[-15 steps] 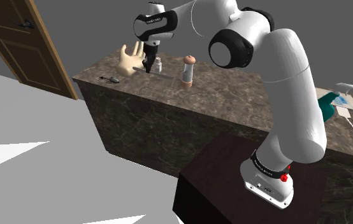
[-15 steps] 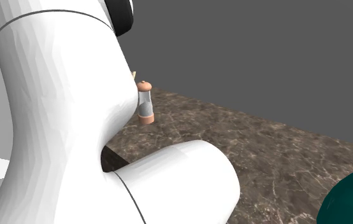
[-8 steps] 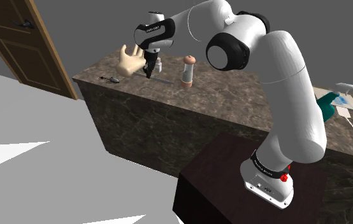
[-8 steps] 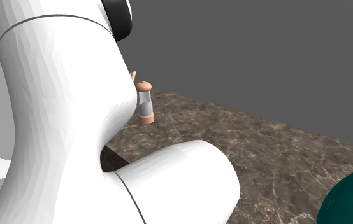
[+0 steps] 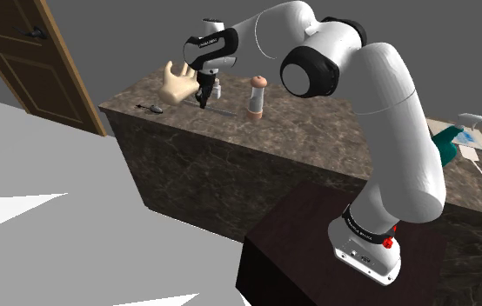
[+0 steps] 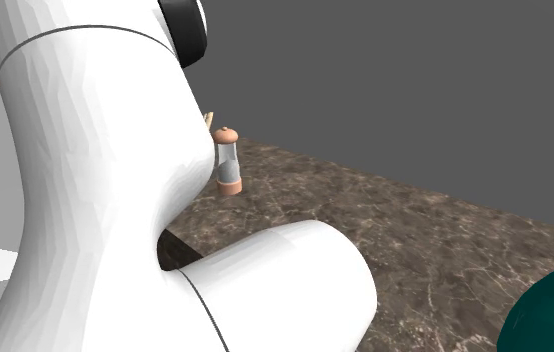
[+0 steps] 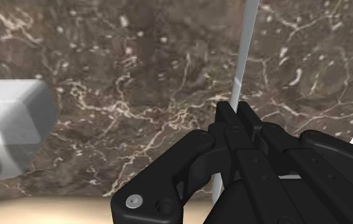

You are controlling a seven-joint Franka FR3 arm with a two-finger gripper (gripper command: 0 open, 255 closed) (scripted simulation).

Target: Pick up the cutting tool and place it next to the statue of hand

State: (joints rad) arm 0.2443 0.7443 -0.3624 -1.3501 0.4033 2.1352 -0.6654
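Observation:
The hand statue [image 5: 177,83] is beige and stands upright near the far corner of the dark marble counter [image 5: 317,139]. My gripper [image 5: 201,99] points down just to the statue's right in the shoulder view. In the wrist view the gripper [image 7: 236,111] is shut on the cutting tool [image 7: 244,44], a thin grey blade that runs on past the fingertips over the marble. From the shoulder camera the cutting tool [image 5: 224,111] shows as a slim sliver low over the counter, trailing toward the hourglass. The statue's beige base [image 7: 41,210] lies close beside the fingers.
An hourglass [image 5: 257,96] [image 6: 228,162] and a small grey bottle [image 5: 216,89] [image 7: 9,121] stand close to the gripper. A small dark tool [image 5: 150,108] lies by the counter's corner. A teal object [image 5: 446,143] and a board [image 5: 474,139] sit far right. A wooden door [image 5: 30,52] stands beyond.
The gripper has dropped a little toward the counter beside the hand statue, carrying the thin tool with it. The fingers have stayed shut.

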